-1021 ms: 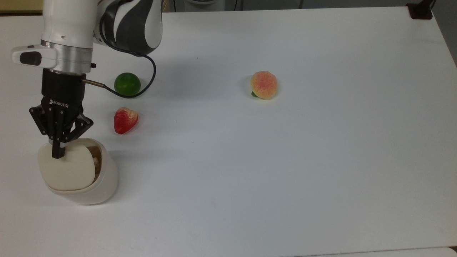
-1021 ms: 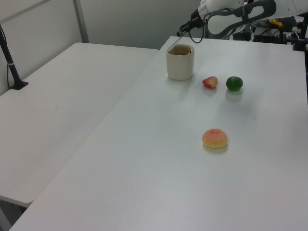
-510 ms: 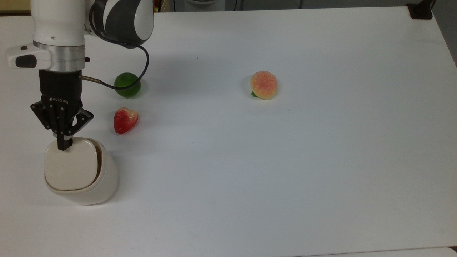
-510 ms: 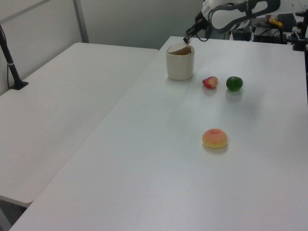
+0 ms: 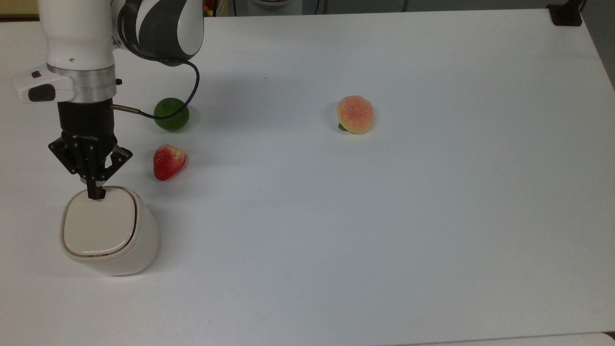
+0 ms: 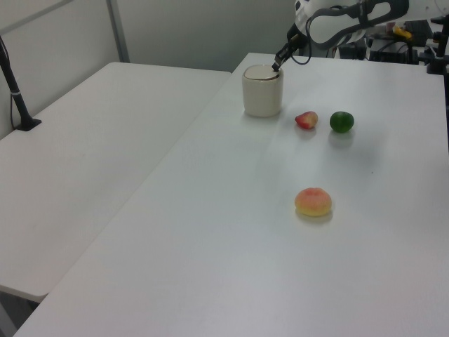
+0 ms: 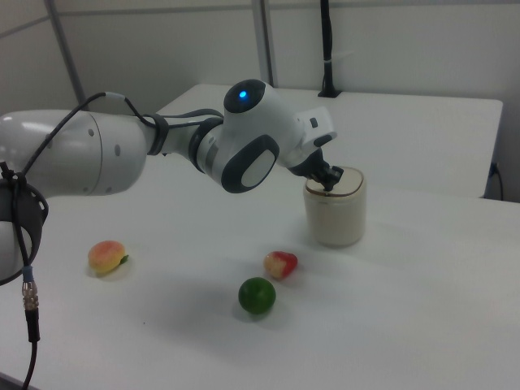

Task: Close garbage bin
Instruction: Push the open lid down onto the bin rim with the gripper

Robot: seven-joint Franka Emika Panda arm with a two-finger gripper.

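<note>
Top view: cream-white plastic rounded-square garbage bin (image 5: 113,235) sits at the top view's lower left of the white worktop (image 5: 384,216), lid flat in its rim, looks closed. Black two-finger tool (image 5: 96,193), fingers clenched together, holding nothing, tip on the lid's far edge, presumably pressing it home. Gripper tilted down.

Left view: tool (image 6: 276,66) angles down onto the bin (image 6: 262,93) from the left view's right.

Right view: wrist bent over the bin (image 7: 335,208); tool (image 7: 330,185) touches the lid.

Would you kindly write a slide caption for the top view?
Shut gripper presses the garbage bin lid flat; strawberry, lime and peach lie nearby.
</note>
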